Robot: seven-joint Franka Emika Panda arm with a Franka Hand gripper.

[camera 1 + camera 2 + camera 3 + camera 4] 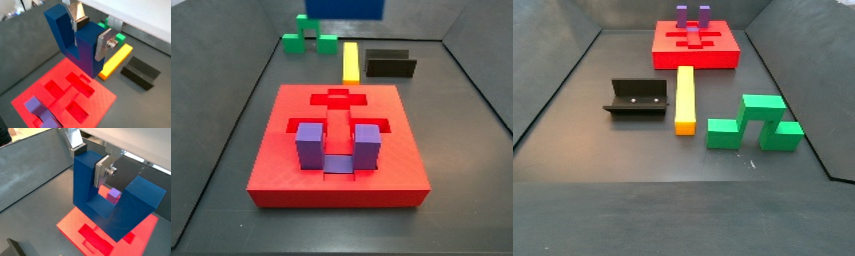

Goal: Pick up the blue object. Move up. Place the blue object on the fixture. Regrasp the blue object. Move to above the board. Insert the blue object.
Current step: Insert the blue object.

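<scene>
in both wrist views the gripper (pixel 90 30) is clamped on one prong of the blue object (pixel 75 40), held in the air over the red board (pixel 63 95). in a side view, left to right: green blocks (pixel 310 33), yellow bar (pixel 350 61), black fixture (pixel 389 64); in front, purple block (pixel 334 147) seated in the board.

Wrist views look down past claw (pixel 90 31); side views face oppositely, sharing board (pixel 338 185).
</scene>
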